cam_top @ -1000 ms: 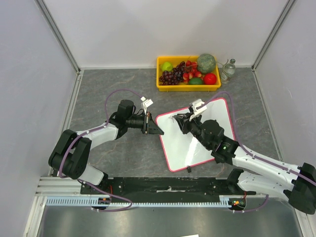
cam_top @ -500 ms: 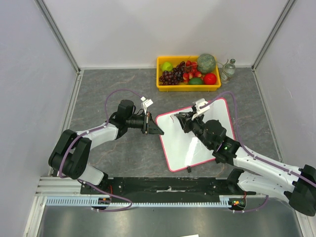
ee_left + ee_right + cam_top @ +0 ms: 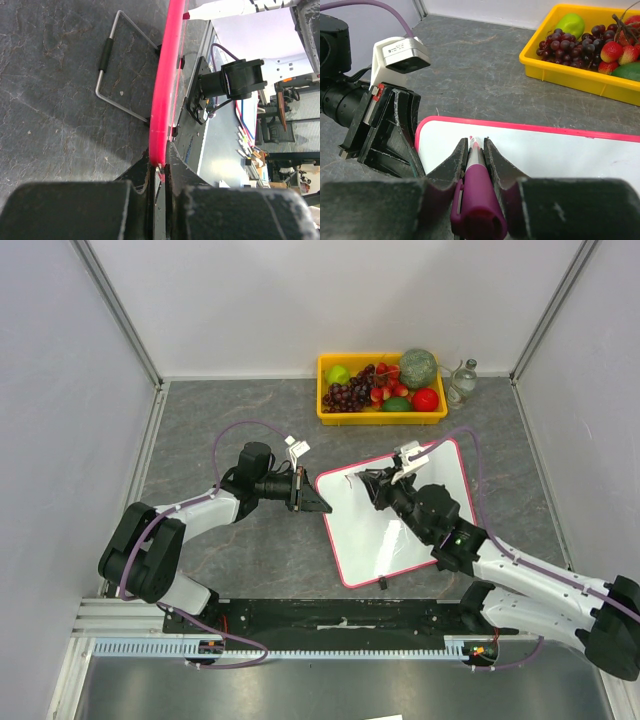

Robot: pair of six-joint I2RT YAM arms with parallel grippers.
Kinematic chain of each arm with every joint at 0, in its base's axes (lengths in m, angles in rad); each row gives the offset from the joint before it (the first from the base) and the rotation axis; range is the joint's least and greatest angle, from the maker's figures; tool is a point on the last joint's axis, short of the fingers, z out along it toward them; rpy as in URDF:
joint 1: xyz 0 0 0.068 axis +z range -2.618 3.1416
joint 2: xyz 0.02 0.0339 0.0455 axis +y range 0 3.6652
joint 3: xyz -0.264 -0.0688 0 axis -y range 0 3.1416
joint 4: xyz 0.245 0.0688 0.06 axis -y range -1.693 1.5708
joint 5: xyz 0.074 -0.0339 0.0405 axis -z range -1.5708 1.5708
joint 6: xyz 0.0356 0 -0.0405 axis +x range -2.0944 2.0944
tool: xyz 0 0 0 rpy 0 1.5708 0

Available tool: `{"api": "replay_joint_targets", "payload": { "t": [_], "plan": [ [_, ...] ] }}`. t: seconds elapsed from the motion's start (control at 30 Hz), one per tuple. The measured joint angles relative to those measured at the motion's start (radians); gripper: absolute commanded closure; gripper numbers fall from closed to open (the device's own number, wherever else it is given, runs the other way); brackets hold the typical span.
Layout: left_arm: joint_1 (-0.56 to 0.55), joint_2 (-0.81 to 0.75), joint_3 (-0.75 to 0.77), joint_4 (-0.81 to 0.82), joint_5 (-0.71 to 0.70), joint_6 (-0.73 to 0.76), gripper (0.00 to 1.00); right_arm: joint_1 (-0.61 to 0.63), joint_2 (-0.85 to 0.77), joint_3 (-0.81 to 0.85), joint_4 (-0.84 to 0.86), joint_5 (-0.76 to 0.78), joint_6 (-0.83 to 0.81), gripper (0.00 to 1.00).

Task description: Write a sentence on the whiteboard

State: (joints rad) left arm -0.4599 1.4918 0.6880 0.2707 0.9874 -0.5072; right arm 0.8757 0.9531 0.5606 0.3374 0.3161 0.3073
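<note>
Grey mottled desk [image 3: 250, 560], matte, stone-look. Flat white whiteboard [image 3: 385, 540] with rounded corners and glossy pink rim, skewed on desk right of centre, nearer than yellow plastic tray [image 3: 322, 390] of fruit. Left jaws clamped on whiteboard's left corner rim, probably to steady it against writing pressure. Right jaws pinching magenta marker [image 3: 477, 200], tip aimed at whiteboard near that corner, posed to write; contact unclear. Sentence too small to make out.
</note>
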Motion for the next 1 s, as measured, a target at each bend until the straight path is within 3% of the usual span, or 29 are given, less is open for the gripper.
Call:
{"api": "replay_joint_targets", "payload": {
  "t": [1.0],
  "plan": [
    [0.001,0.002,0.000,-0.003,0.000,0.000,0.98,-0.034,-0.116,-0.077,-0.060,-0.048,0.034,1.00]
  ]
}}
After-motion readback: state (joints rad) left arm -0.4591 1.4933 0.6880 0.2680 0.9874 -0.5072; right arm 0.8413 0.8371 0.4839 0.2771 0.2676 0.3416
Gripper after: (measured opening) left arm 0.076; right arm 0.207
